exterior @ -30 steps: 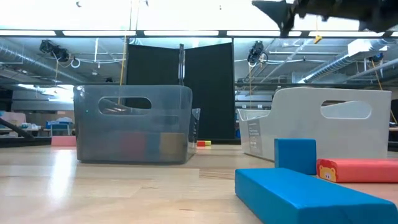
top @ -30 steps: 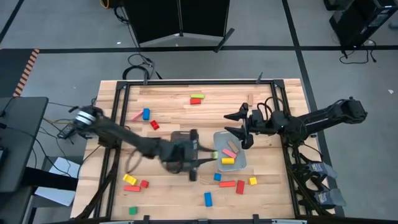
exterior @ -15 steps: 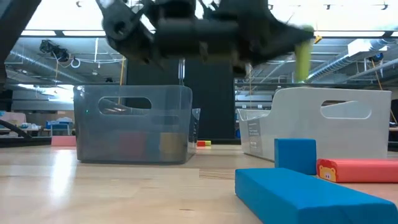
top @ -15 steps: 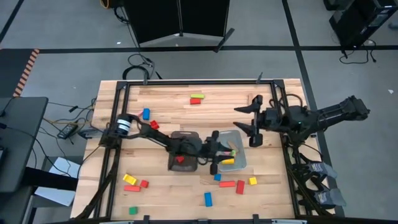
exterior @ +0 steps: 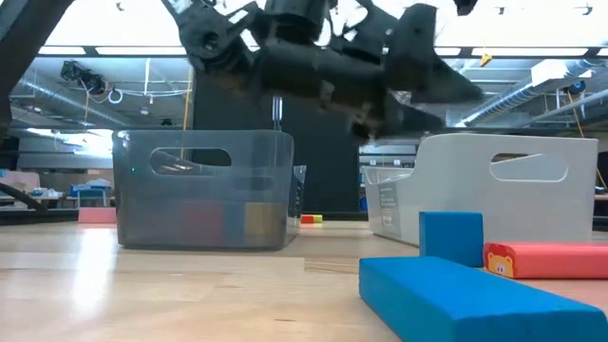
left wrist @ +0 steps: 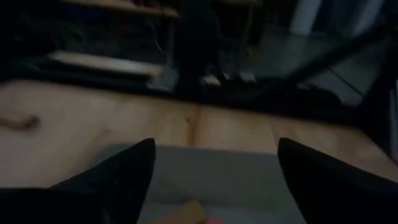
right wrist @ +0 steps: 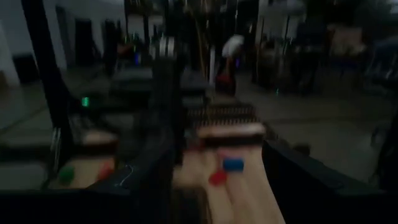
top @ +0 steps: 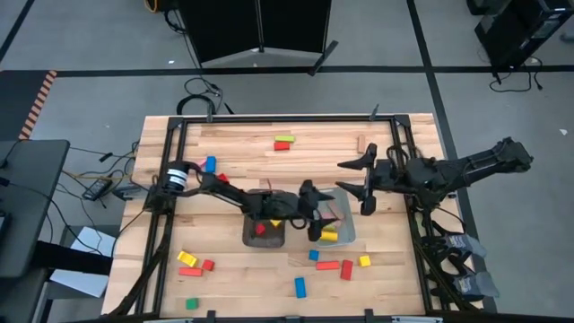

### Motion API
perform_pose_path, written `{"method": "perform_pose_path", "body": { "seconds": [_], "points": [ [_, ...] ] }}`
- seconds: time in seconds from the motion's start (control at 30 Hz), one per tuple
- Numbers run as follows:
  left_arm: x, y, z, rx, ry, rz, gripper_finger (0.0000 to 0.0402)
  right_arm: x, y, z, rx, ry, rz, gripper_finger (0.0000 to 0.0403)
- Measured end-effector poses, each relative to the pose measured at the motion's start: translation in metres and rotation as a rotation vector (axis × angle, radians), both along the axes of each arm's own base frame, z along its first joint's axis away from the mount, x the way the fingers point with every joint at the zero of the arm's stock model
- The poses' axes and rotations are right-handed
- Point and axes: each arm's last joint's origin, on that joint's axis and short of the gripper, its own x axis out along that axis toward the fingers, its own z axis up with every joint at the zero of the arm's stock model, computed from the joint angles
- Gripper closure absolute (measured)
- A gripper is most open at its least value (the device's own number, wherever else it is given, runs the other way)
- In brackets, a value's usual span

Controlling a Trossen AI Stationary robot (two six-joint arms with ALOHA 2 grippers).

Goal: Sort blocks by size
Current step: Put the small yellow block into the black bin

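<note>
My left gripper [top: 315, 213] hangs open over the pale tray [top: 347, 235] with nothing between its fingers; its wrist view looks down past the spread fingers [left wrist: 124, 174] onto that tray's floor [left wrist: 217, 180]. A yellow block [top: 329, 234] and a pink one [top: 333, 217] lie in the pale tray. A red block [top: 260, 229] lies in the dark tray [top: 265, 239] beside it. My right gripper [top: 360, 184] hovers open just right of the pale tray's far end. More blocks lie scattered on the table, such as a blue bar [top: 300, 287] and a green-and-red pair [top: 284, 142].
Loose blocks lie near the front edge: yellow and red ones [top: 188, 262] at the left, blue, red and yellow ones [top: 345, 267] below the pale tray. A blue block [top: 211, 164] and a red one [top: 221, 180] lie beside my left arm. Both trays stand mid-table.
My left gripper has carried a yellow-green bar from beside the dark tray toward the table's right, over the pale tray, then opened and let it go; the bar is gone from its fingers. My right gripper has drawn back a little toward the right edge.
</note>
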Motion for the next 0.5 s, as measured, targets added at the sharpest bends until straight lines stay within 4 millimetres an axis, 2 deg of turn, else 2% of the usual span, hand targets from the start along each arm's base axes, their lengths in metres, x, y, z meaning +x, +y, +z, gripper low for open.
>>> {"method": "perform_pose_path", "body": {
  "seconds": [0.07, 0.13, 0.33, 0.5],
  "points": [
    [-0.016, -0.003, 0.008, 0.019, -0.061, 0.035, 0.0052, -0.001, 0.002, -0.007, 0.011, 0.071, 0.015, 0.0149],
    [-0.041, -0.003, 0.015, 0.028, -0.125, 0.068, 0.0063, -0.002, 0.006, -0.014, 0.017, 0.138, 0.042, 0.0149],
    [-0.13, 0.009, 0.029, -0.003, -0.235, 0.09, 0.0111, -0.007, 0.027, -0.035, 0.058, 0.344, 0.246, 0.0149],
    [-0.179, 0.008, 0.04, 0.002, -0.288, 0.046, 0.0135, -0.007, 0.052, -0.059, 0.148, 0.541, 0.35, 0.0149]
  ]
}}
